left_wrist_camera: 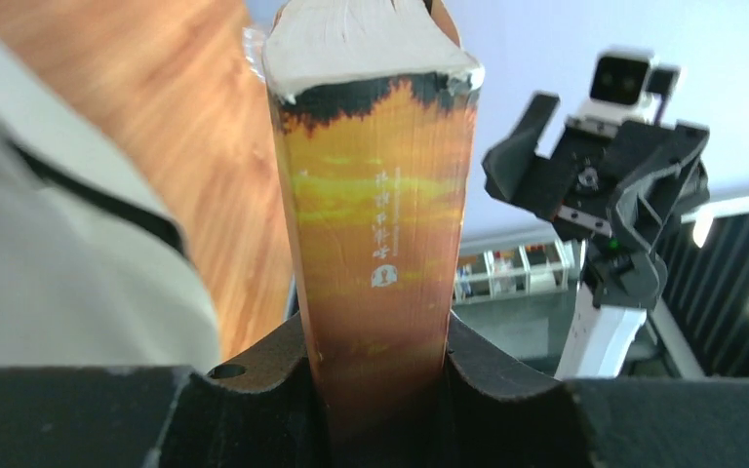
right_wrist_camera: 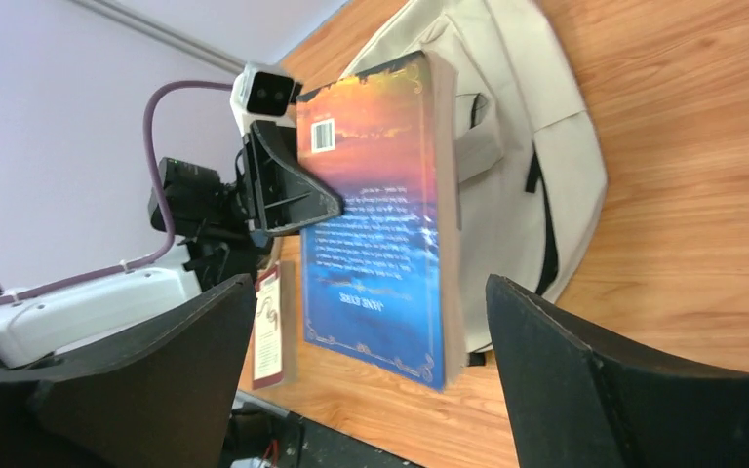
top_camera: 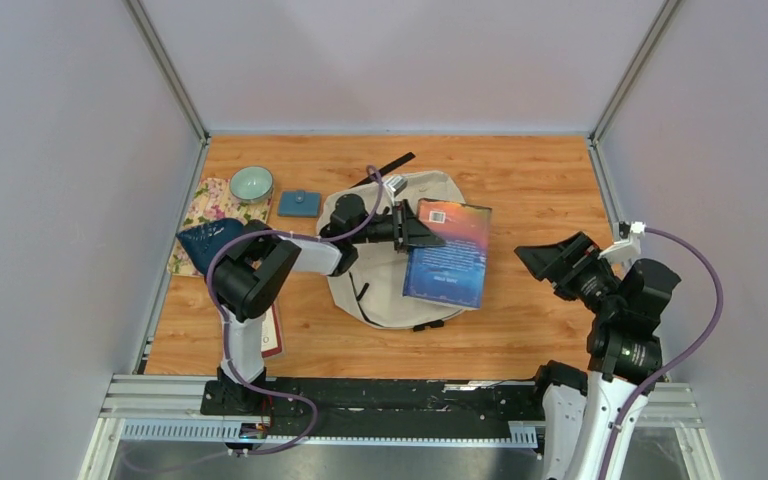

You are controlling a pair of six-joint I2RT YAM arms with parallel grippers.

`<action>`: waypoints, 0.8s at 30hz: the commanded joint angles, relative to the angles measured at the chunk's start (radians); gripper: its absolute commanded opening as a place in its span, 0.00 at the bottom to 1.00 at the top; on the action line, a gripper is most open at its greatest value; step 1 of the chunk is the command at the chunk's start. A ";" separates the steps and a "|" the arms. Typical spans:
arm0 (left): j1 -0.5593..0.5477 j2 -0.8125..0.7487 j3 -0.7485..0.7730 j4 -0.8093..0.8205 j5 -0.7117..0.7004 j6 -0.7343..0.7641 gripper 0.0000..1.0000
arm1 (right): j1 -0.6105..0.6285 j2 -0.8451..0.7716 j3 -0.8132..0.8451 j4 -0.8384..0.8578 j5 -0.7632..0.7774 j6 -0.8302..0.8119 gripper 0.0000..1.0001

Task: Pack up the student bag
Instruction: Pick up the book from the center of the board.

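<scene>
left gripper (top_camera: 412, 228) clenched on the book (top_camera: 450, 255), gripping it across its thickness at the spine edge, near the far corner; the book's long axis runs far to near, crosswise to the fingers. bag (top_camera: 370, 285) lies flat on the table (top_camera: 530, 180) directly beneath book and left gripper, its opening not discernible. right gripper (top_camera: 538, 262) spread wide and empty, well apart to the right of the book, fingers pointing left toward it. judged: the left arm is nearer, and the coming move runs downward, book into bag
</scene>
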 commanded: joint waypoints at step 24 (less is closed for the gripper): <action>0.056 -0.315 -0.102 0.228 -0.388 -0.116 0.12 | 0.402 -0.141 -0.318 0.372 0.075 0.491 0.93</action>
